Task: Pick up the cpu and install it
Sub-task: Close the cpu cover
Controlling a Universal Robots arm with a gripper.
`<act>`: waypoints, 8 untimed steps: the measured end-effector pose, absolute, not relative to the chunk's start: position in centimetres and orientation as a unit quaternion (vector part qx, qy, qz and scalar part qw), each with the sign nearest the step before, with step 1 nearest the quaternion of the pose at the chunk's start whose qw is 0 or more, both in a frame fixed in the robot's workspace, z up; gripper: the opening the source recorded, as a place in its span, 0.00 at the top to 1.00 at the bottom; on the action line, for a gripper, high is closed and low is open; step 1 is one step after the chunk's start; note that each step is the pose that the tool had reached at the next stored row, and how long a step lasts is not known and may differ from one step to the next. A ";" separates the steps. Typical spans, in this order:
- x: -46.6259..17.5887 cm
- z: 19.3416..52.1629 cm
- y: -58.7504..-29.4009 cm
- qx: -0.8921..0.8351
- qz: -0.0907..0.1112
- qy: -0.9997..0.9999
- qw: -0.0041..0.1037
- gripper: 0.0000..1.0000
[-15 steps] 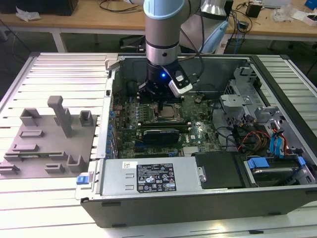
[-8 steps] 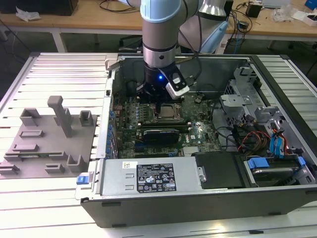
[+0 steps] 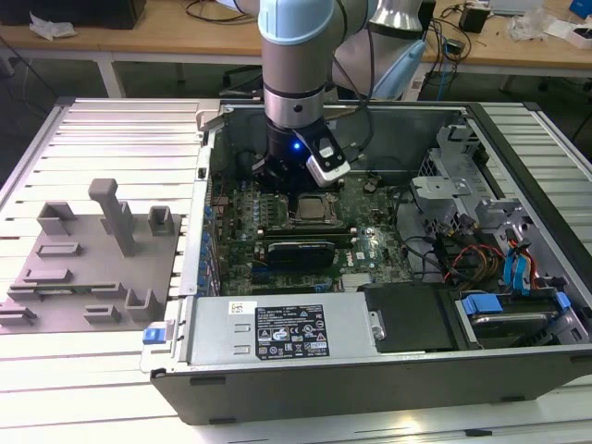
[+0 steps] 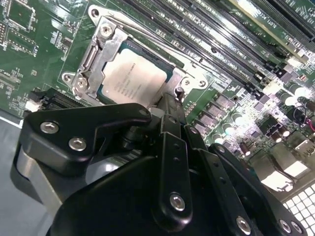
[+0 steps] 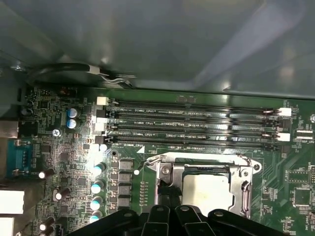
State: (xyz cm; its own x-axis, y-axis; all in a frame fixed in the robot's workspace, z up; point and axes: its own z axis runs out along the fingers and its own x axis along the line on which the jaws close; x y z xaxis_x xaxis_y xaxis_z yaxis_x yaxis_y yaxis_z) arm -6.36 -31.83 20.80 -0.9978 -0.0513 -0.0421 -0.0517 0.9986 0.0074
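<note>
The cpu is seen lying flat inside the socket frame, silver top up, on the motherboard near the middle of the computer case. It is not held. The gripper hangs over the socket with its tip just beside one edge of the chip. From the narrow dark tip in the first wrist view, the jaws are judged to be clenched together with nothing between them. Whether the tip touches the frame or the chip cannot be told.

The main hazard is judged to lie in that closeness. If the tip were dragged sideways while bearing on the chip, the cpu could be shifted in its seat and the fine contacts beneath it bent. If one edge were pressed hard, the chip could be tilted or the board flexed. Full seating cannot be confirmed, so a frame clamped over a misaligned chip would do damage.

The memory slots run just beside the socket and capacitors stand near it. Either could be struck by the wide black linkage if the arm were swung low. The case rests on the bench, with a grey fixture well apart toward the bench edge at the exterior view's left.
</note>
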 end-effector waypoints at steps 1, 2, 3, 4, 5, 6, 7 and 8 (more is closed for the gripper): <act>-6.4 20.8 -31.9 -0.026 0.004 0.999 0.021 0.89; -6.4 20.8 -31.9 -0.026 0.004 0.999 0.021 0.89; -6.4 20.8 -32.0 -0.026 0.004 0.999 0.021 0.89; -6.4 20.7 -32.1 -0.026 0.004 0.999 0.021 0.89; -6.4 20.7 -32.3 -0.026 0.004 0.999 0.021 0.89; -6.4 20.7 -32.3 -0.026 0.004 0.999 0.021 0.89; -6.4 20.7 -32.4 -0.026 0.004 0.999 0.021 0.89; -6.4 20.6 -32.4 -0.026 0.004 0.999 0.021 0.89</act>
State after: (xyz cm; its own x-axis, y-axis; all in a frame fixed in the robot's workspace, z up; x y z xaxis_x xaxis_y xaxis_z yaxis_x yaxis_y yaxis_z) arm -6.36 -32.37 20.62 -0.9978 -0.0510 -0.0422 -0.0514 0.9987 0.0074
